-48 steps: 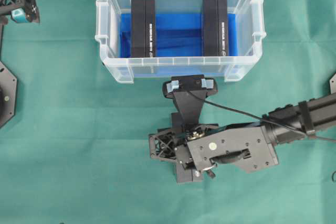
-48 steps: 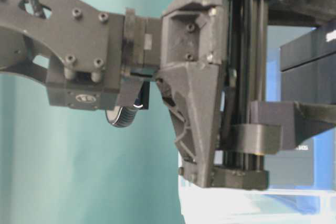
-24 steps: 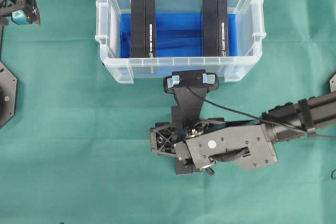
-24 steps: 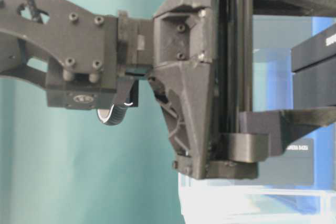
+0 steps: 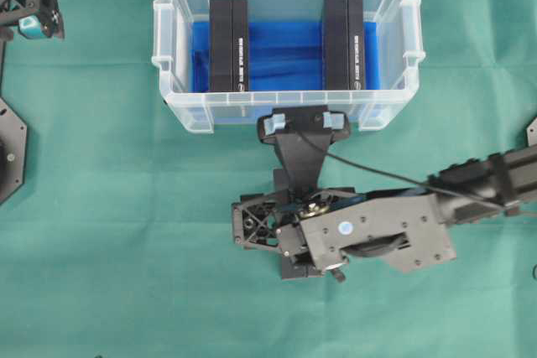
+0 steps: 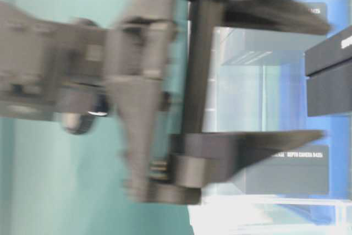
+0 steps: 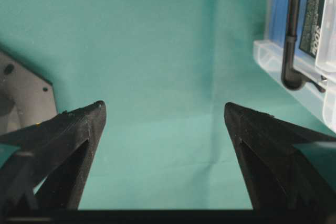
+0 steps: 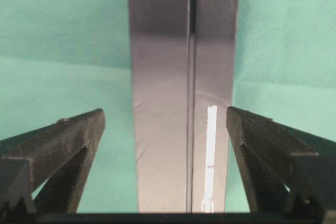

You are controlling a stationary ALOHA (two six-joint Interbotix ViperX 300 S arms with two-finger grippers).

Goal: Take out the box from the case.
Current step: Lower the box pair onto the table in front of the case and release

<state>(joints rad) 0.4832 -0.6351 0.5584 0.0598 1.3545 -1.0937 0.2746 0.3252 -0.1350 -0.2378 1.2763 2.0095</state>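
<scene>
Two black boxes (image 5: 229, 45) (image 5: 344, 42) stand inside the case (image 5: 285, 106); a third box (image 8: 184, 103) lies outside, near its front wall, between the spread right gripper (image 8: 165, 124) fingers. Left gripper (image 7: 165, 124) also spread.

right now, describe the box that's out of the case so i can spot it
Find the clear case on the green cloth. Outside its near wall, under the right gripper, lies a black box. Its two twins sit inside the case.

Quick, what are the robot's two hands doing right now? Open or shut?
Left hand: open, holding nothing.
Right hand: open, with a black box lying between its fingers, not gripped.
</scene>
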